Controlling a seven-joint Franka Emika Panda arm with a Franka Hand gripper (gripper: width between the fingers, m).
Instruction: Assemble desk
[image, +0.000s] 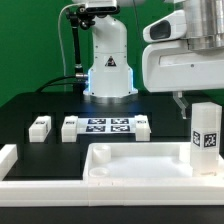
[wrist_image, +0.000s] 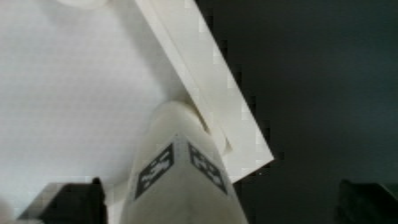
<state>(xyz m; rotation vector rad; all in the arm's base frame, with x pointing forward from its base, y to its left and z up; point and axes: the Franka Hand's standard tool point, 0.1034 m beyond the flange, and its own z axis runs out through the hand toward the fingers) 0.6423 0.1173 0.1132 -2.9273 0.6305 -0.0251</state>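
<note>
While the gripper (image: 182, 102) hangs over the upright leg (image: 205, 135), its jaws stand apart. Wrist view shows both dark fingertips (wrist_image: 71, 203) wide of the leg, with a gap on each side and nothing clamped. Upright leg stands in the desk top (image: 130, 165) at the corner on the exterior view's right, close to the raised rim, tag faces showing. Desk top lies flat at the front of the black table (image: 30, 105), open side up. Loose legs (image: 40, 126), three of them, lie further back: two on the exterior view's left of the marker board (image: 105, 127), one just beside its right end. White border rail (image: 8, 158) runs along the table edge on the exterior view's left. Robot base (image: 108, 65) sits behind the marker board. Cannot tell whether the upright leg is seated or only resting on the desk top.
</note>
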